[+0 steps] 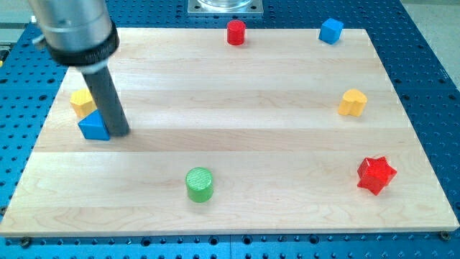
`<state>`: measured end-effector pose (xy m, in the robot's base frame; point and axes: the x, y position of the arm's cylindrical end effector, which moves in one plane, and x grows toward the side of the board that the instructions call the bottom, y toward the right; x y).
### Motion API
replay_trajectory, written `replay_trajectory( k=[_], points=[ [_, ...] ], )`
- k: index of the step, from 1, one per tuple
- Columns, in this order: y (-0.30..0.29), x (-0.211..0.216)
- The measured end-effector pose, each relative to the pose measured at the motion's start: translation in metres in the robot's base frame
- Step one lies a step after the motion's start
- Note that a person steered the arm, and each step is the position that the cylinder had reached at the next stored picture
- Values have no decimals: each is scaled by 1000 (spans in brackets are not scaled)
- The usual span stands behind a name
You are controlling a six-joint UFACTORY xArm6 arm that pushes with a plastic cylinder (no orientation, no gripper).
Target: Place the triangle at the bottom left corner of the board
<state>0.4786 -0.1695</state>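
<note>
The blue triangle (93, 126) lies near the board's left edge, about mid-height. My tip (120, 133) rests on the board touching the triangle's right side. A yellow block (82, 101) sits just above the triangle, touching or nearly touching it, partly hidden by the rod.
A green cylinder (200, 184) stands at bottom centre. A red star (376, 175) is at bottom right. A yellow block (352, 102) is at mid right. A red cylinder (236, 32) and a blue cube (330, 30) sit along the top edge of the wooden board (237, 93).
</note>
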Motion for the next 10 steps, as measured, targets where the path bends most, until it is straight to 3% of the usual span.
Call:
replay_trajectory(
  k=[1,2,4,6,7,10],
  points=[
    [19,3],
    [53,-31],
    [-45,-36],
    [-90,52],
    [-72,73],
    [70,31]
  ],
)
